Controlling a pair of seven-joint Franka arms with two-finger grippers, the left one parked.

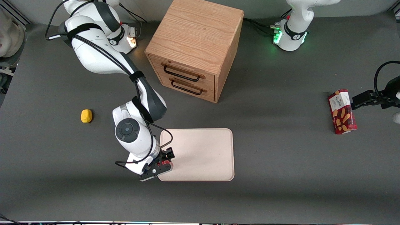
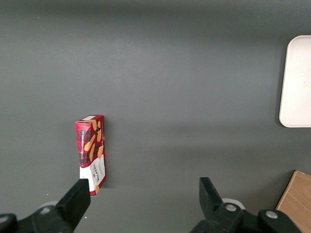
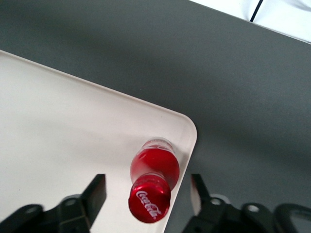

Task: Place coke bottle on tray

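Observation:
The coke bottle, small and red with a red cap, stands upright on the tray, just inside its rounded corner. My right gripper hangs directly over it, open, one finger on each side of the cap with a gap at both. In the front view the gripper sits over the tray's near corner at the working arm's end, and only a bit of the red bottle shows between the fingers.
A wooden drawer cabinet stands farther from the front camera than the tray. A small yellow object lies toward the working arm's end. A red biscuit box lies toward the parked arm's end.

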